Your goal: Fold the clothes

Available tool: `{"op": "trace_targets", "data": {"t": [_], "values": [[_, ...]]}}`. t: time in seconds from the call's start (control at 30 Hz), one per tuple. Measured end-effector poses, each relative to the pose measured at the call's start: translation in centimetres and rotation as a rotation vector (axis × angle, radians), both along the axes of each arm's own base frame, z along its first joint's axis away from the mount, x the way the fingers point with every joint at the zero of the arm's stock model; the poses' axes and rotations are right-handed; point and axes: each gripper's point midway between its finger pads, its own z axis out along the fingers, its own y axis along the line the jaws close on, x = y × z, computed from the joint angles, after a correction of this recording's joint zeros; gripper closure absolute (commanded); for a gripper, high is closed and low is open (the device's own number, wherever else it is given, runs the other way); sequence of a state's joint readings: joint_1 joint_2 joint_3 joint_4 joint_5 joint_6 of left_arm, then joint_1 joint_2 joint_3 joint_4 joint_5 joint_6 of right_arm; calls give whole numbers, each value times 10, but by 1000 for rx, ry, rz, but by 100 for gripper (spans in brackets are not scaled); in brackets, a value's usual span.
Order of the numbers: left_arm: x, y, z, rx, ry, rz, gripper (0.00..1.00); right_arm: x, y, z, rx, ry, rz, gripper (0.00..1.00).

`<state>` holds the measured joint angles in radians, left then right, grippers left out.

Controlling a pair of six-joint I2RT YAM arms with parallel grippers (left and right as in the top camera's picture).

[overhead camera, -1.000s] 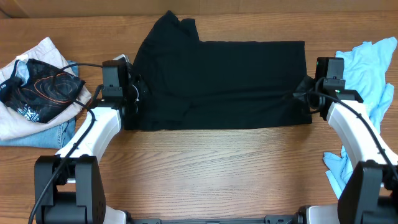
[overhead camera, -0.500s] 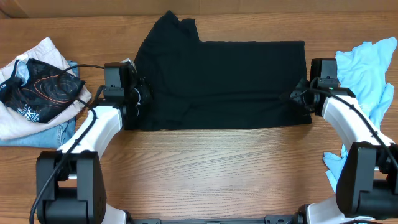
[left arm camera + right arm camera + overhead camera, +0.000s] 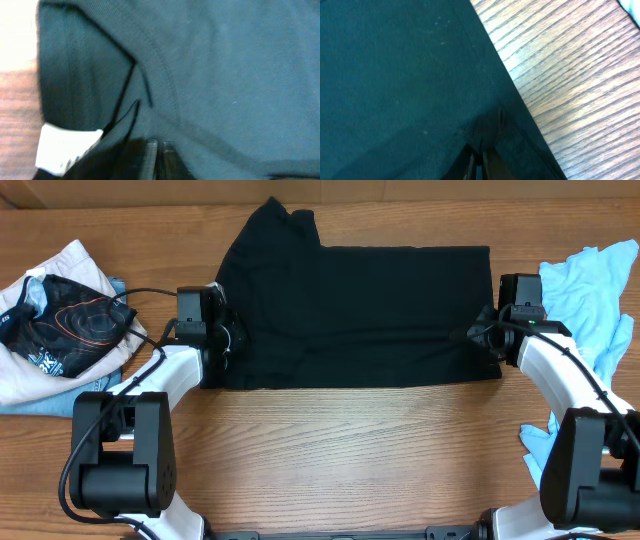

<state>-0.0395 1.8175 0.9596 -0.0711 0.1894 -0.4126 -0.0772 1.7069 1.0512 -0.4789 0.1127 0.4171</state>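
The plain black T-shirt [image 3: 355,315] lies folded into a wide band across the middle of the table, one sleeve sticking up at the back left. My left gripper [image 3: 232,338] is at its left edge, shut on the black T-shirt; in the left wrist view [image 3: 157,150] the fingers pinch fabric next to the collar seam and a white label [image 3: 65,147]. My right gripper [image 3: 482,335] is at the right edge, shut on the black T-shirt; the right wrist view [image 3: 480,155] shows a small pucker of hem between the fingers.
A black garment with orange-and-white swirls [image 3: 65,320] lies on a beige and denim pile [image 3: 60,370] at the left. Light blue cloth [image 3: 590,290] lies at the right, with more near the right front [image 3: 535,445]. Wooden table [image 3: 350,450].
My left gripper has slid a little to the right onto the shirt's left edge. My right gripper moved slightly inward at first, then held still.
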Motion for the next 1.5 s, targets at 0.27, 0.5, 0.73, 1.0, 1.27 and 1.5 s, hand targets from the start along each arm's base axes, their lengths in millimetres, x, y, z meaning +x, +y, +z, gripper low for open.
{"op": "trace_targets", "data": {"t": [0.27, 0.5, 0.73, 1.0, 1.27, 1.5], "values": [[6, -5, 6, -23, -34, -17, 73, -1, 0, 0, 0, 3, 0, 92], [0, 2, 1, -19, -1, 0, 53, -1, 0, -1, 0, 7, 1, 92], [-6, 17, -6, 24, 37, 46, 68, -2, 0, -1, 0, 7, 0, 92], [-6, 19, -7, 36, 38, 48, 96, -3, 0, -1, 1, 12, 0, 92], [-4, 18, -5, 32, 31, 46, 96, -3, 0, -2, 0, 15, 0, 92], [12, 11, 11, -5, -42, 19, 96, -2, 0, -1, 0, 10, 0, 92]]}}
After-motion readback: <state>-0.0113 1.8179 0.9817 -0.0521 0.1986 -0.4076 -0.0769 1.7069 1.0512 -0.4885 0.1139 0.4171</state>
